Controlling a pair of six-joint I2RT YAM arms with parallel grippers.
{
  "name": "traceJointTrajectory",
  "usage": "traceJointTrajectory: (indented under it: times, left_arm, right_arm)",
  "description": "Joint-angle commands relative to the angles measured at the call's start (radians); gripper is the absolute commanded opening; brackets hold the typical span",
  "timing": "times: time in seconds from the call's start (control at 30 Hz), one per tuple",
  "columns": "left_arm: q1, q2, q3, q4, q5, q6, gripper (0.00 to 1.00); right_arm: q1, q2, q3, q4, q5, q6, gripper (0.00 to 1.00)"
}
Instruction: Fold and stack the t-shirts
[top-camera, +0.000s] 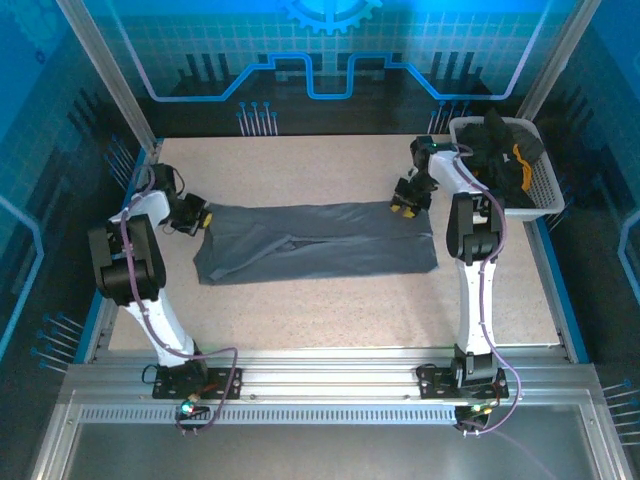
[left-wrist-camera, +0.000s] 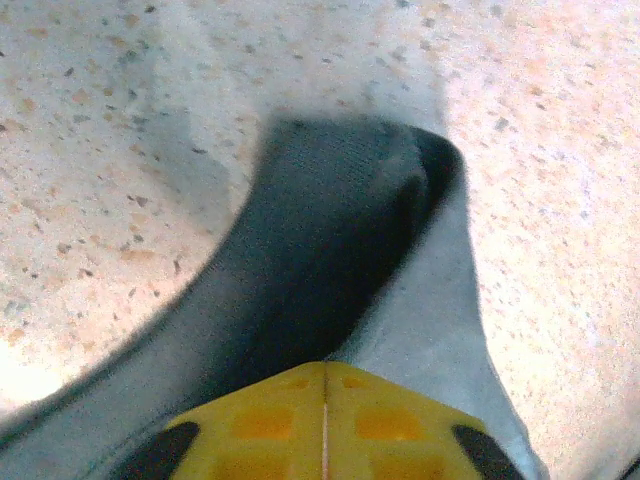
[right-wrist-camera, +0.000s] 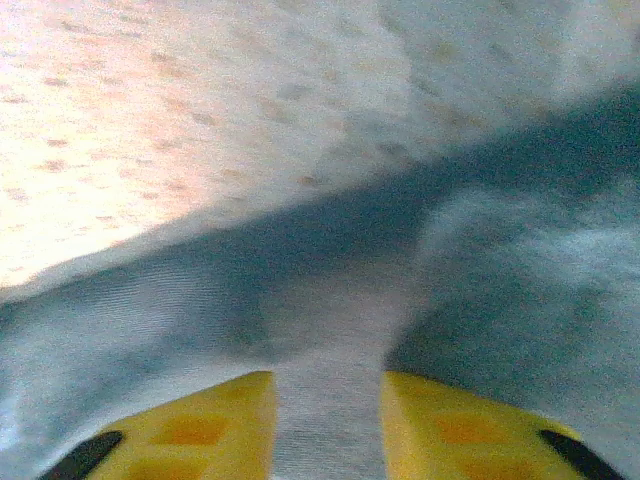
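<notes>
On the table (top-camera: 330, 310) we find the slate-grey t-shirt (top-camera: 320, 245) lying as a long band across the middle. The black t-shirts (top-camera: 500, 150) sit in the basket (top-camera: 548, 200) (far right corner). The left arm (top-camera: 130, 265) bends inward, with the left gripper (left-wrist-camera: 325, 372) shut and empty just over the band's left end. The right arm (top-camera: 470, 235) reaches forward. The right gripper (right-wrist-camera: 327, 385) stands released at the band's far right corner, with cloth between its fingers.

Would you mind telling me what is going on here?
A grey t-shirt lies part-folded across the table. The left gripper is shut and empty just over its left end; the right gripper sits at its far right edge, jaws apart around cloth. Black shirts lie in the white basket.
</notes>
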Motion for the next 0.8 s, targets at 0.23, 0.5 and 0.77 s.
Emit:
traceJointTrajectory:
  times: [0.23,0.5,0.77]
  left_arm:
    - [-0.193,-0.075,-0.029,-0.004,0.117,0.356,0.42]
    - [-0.269,0.063,0.052,-0.023,0.098,0.482,0.47]
    - [-0.293,0.073,0.034,-0.002,0.017,0.56,0.5]
  right_arm:
    - [0.084,-0.397,-0.276,0.265,-0.211,-0.096,0.46]
    - [0.163,-0.578,-0.497,0.387,-0.33,-0.063,0.49]
    - [0.192,-0.689,-0.634,0.426,-0.358,-0.012,0.49]
